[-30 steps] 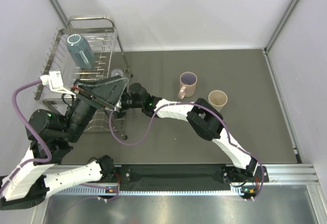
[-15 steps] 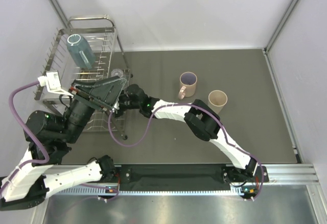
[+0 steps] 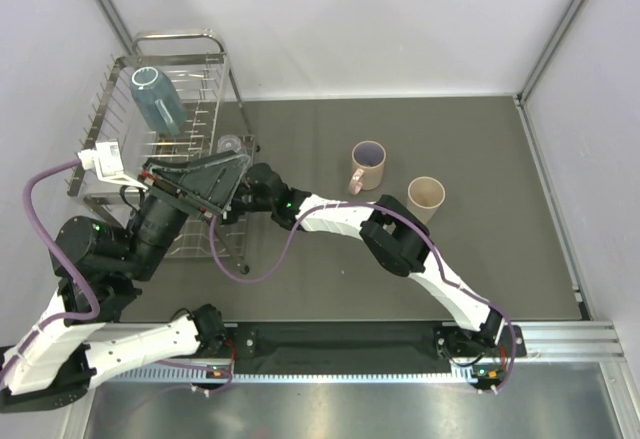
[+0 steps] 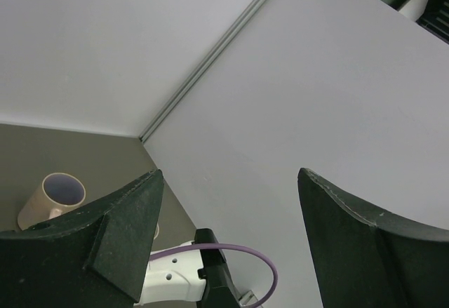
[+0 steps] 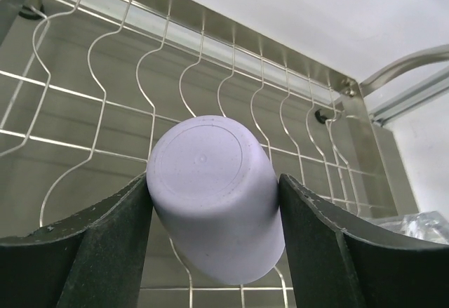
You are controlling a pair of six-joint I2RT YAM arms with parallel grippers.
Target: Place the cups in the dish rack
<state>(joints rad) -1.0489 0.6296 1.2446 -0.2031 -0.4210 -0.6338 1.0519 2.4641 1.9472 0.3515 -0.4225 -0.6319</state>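
The dish rack [image 3: 108, 107] stands at the far left of the table. A teal-blue cup [image 3: 157, 99] lies in its back part and a clear glass [image 3: 229, 144] sits at its right edge. My right gripper [image 5: 214, 182] is shut on the lavender tumbler [image 5: 210, 203], base toward the camera, just above the rack's wire floor [image 5: 84, 97]. In the top view the tumbler is hidden under my left gripper [image 3: 215, 181], which hovers open and empty over the rack's front [image 4: 228, 182]. The pink handled mug [image 3: 367, 164] and beige tumbler [image 3: 426, 195] stand on the table.
The rack's tall chrome tube frame [image 3: 185, 35] rises at its back. White walls close in the table at the back and both sides. My right arm [image 3: 340, 217] stretches across the mat toward the rack. A purple cable [image 3: 250, 264] loops beside the rack's front corner.
My right arm has edged slightly left toward the rack with the tumbler held. My left arm has barely moved.
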